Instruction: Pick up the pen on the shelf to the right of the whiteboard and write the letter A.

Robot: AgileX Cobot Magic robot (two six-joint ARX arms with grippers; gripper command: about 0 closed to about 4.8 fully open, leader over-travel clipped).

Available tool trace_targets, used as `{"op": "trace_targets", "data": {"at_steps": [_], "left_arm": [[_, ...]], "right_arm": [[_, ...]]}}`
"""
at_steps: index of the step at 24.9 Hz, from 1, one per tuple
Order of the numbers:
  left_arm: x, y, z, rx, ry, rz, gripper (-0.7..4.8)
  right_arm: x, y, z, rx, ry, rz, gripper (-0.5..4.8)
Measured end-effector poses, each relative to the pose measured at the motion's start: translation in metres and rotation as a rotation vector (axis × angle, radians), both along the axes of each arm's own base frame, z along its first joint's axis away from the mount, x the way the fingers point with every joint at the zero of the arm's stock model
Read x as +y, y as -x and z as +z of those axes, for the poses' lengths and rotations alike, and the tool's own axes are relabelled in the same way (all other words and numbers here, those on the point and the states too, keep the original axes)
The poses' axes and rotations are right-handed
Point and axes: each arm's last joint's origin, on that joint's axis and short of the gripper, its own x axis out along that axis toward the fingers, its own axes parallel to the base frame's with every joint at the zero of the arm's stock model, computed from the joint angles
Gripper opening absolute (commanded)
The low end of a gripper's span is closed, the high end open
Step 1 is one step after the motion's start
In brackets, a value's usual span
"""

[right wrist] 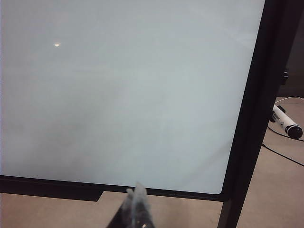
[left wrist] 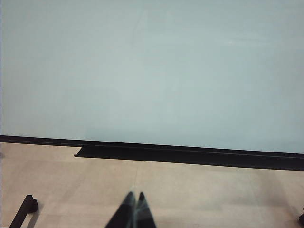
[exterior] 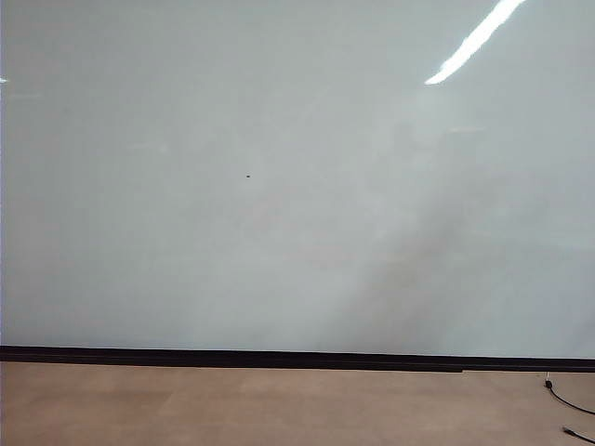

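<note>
The whiteboard is standing blank except for a tiny speck. The left pincer and right pincer are hanging low before it, tips pressed together, pinching nothing. The pen is lying beyond the board's right frame, well apart from both.

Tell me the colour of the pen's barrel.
White with black lettering and a black end; the pen shows only in the right wrist view, beyond the board's frame.

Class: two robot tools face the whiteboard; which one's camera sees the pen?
The right tool: its view shows the white pen past the whiteboard's dark edge. The left tool sees only board and floor.
</note>
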Motion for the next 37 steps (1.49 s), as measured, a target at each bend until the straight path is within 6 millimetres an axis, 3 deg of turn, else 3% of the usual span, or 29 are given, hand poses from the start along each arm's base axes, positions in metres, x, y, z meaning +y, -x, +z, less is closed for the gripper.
{"op": "trace_targets", "data": {"at_steps": [23, 30, 32, 35, 37], "left_arm": [[0.000, 0.000, 0.000, 0.000, 0.000, 0.000, -0.04], [0.000, 0.000, 0.000, 0.000, 0.000, 0.000, -0.05], [0.000, 0.000, 0.000, 0.000, 0.000, 0.000, -0.04], [0.000, 0.000, 0.000, 0.000, 0.000, 0.000, -0.05], [0.000, 0.000, 0.000, 0.000, 0.000, 0.000, -0.04]], "right_arm": [[0.000, 0.000, 0.001, -0.008, 0.000, 0.003, -0.08], [-0.010, 0.001, 0.007, -0.068, -0.012, -0.349, -0.07], [-0.010, 0.001, 0.007, -0.068, -0.012, -0.348, 0.36], [-0.010, 0.001, 0.006, -0.066, 0.005, -0.361, 0.47], [-0.011, 0.001, 0.006, -0.063, 0.032, -0.373, 1.50]]}}
